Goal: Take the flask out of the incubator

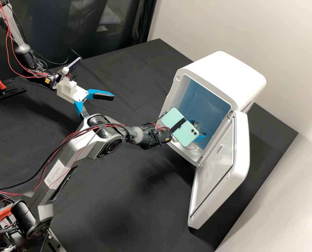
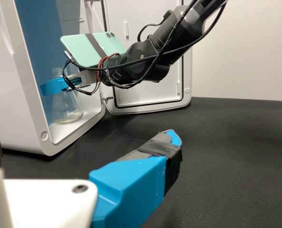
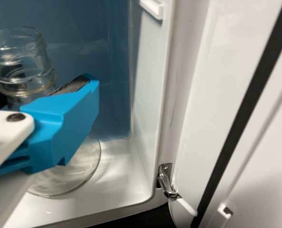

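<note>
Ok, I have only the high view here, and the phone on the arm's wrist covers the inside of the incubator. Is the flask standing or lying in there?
Observer: Standing. The right wrist view shows the flask upright on the incubator floor.
Operator: Is it closed, or filled?
Observer: Its mouth is open, no stopper, and through the glass I see no liquid.
Operator: Where on the floor does it stand?
Observer: Near the front edge; some bare floor lies between it and the wall on the side of the hinge.
</note>
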